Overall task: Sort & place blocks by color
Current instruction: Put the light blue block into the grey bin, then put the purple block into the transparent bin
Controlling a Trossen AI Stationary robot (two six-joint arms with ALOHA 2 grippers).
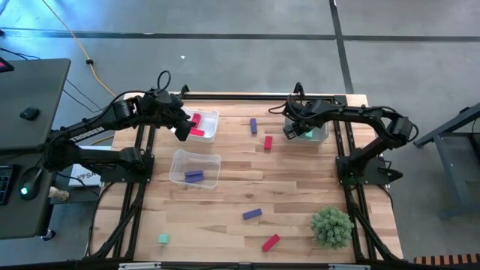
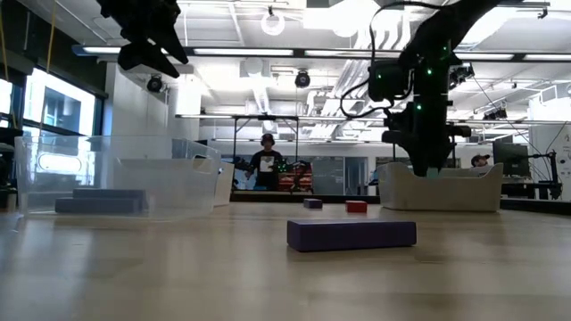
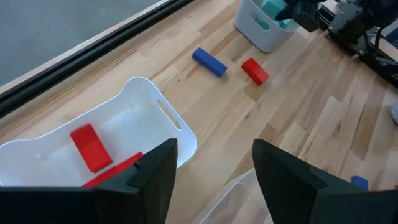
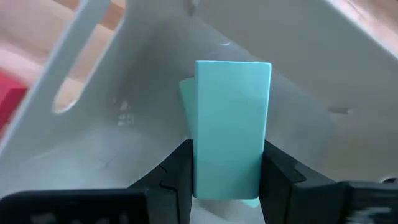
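Teal block, smooth, flat-faced, rectangular

- Three plastic bins on the wooden table: a white bin holding red pieces, a clear bin with two purple pieces, a white bin with teal pieces.
- Four red blocks: two in the white bin just ahead of the left jaws, two loose on the table.
- Four purple blocks: two in the clear bin, two loose.
- Teal blocks: one bar clamped between the right jaws, at least one more behind it in the bin, one cube loose.
- One bushy green plant-like ball.
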